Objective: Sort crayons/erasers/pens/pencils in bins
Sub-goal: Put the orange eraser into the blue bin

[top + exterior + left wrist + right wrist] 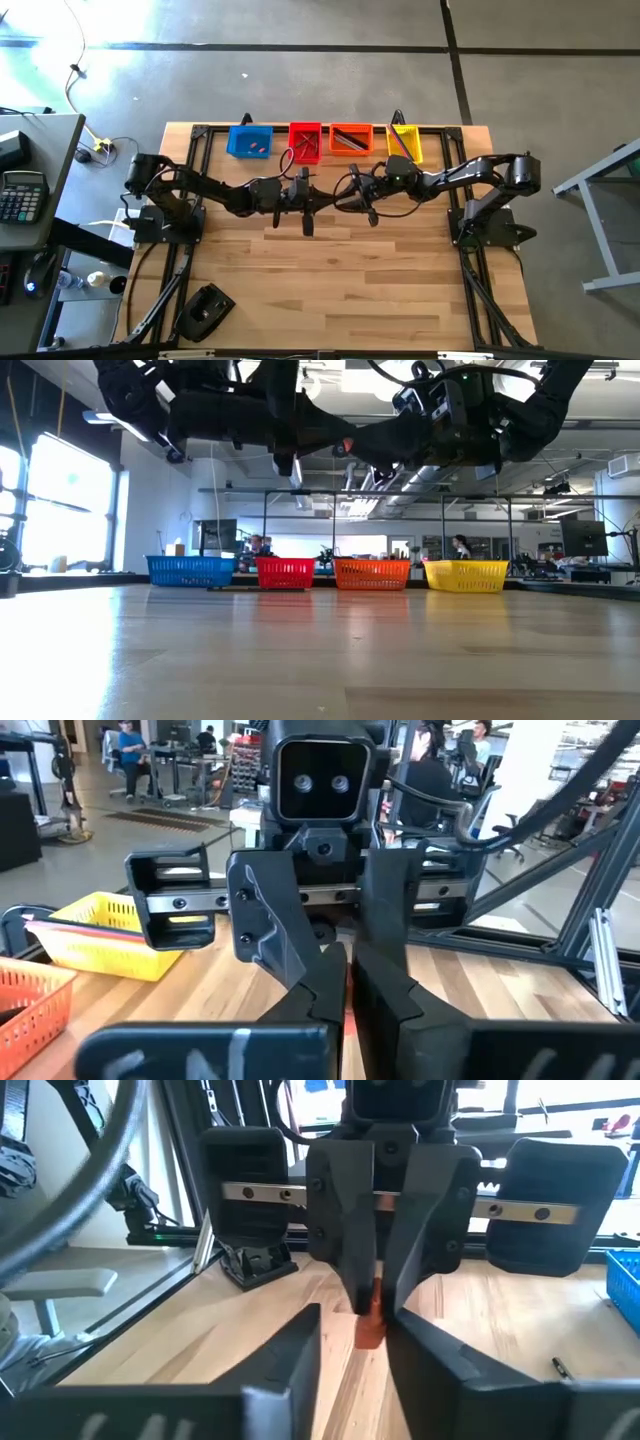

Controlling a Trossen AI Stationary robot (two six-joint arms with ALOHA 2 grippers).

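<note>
While you pass it across: left jaws (pixel 372 1308) pinch the orange-red stub (pixel 370 1330).
Right jaws (pixel 346 975): slightly spread, at its 3 o'clock.
Bins (pixel 285 572): 12 o'clock.

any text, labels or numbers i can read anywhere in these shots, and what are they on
None can be read in any view.
Calculator on the side desk: its keys show, but the markings are too small to read.
Blue bin, red bin, orange bin, yellow bin: no labels visible.
Left gripper and right gripper: no lettering visible on the dark fingers.
Room behind the table: any signs are too blurred to read.
</note>
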